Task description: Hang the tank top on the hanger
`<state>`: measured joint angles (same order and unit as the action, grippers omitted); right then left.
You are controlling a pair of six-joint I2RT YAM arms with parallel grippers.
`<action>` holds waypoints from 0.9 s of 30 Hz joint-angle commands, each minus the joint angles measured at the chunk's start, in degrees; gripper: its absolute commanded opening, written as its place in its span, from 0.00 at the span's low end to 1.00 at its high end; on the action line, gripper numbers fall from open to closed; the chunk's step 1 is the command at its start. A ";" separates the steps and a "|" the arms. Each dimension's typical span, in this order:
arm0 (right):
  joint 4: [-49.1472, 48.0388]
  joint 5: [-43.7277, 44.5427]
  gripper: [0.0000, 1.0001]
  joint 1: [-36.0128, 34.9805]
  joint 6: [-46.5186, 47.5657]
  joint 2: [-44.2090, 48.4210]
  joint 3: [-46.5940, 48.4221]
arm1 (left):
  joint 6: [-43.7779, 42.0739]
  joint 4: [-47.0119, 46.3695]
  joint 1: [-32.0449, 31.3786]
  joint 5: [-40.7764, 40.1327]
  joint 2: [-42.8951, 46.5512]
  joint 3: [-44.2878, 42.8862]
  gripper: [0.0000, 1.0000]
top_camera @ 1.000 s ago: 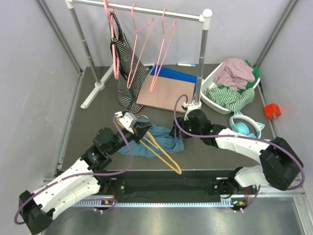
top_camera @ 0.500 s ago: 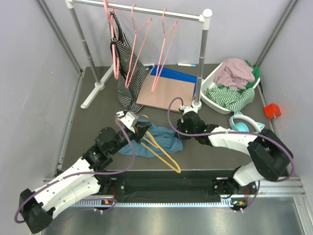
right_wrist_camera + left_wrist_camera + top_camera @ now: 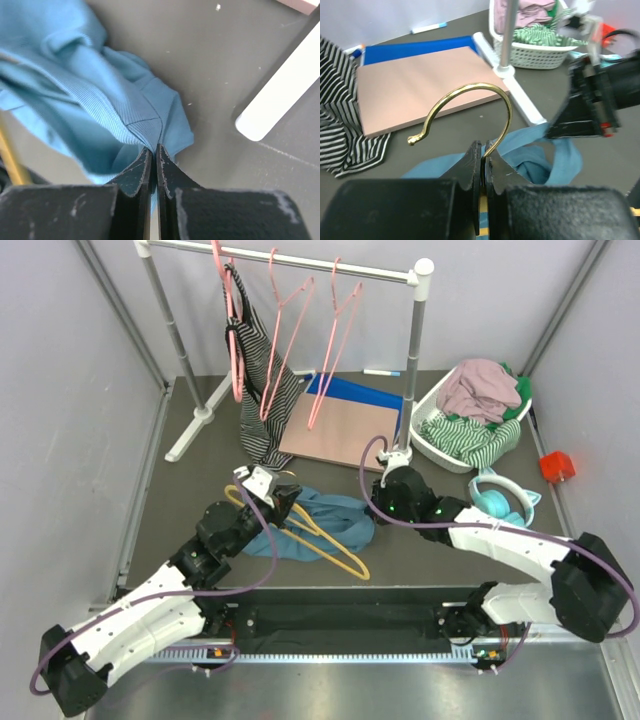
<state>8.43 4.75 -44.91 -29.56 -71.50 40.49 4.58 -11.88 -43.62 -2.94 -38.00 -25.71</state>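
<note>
Left jaws clamped on gold hook of yellow-orange thin plastic hanger. Right jaws pinching edge of teal-blue soft fabric tank top, crumpled on dark worktop, hanger arms across it. Advice: lift strap opening clear, thread hanger arm through slowly.

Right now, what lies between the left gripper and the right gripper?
In the top external view, the bunched tank top fills that stretch, the hanger lying across it. The left gripper pinches the hanger's hook, the right gripper the fabric's edge.
</note>
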 commanded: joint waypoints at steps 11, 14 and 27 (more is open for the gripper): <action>6.34 0.52 0.00 -5.89 -3.22 6.81 -3.66 | 1.92 -5.52 -0.07 -12.52 11.54 5.58 0.00; 6.78 0.69 0.00 -8.26 -5.15 8.65 -4.45 | 1.75 -5.70 -0.07 -13.84 12.33 5.94 0.00; 13.54 -1.94 0.00 -12.66 -8.85 15.42 -3.93 | 0.69 -6.31 -0.07 -17.80 13.12 7.08 0.00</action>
<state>18.96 4.10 -56.77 -37.32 -59.33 35.88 6.48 -13.34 -43.66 -17.93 -25.98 -19.00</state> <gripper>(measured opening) 0.015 0.047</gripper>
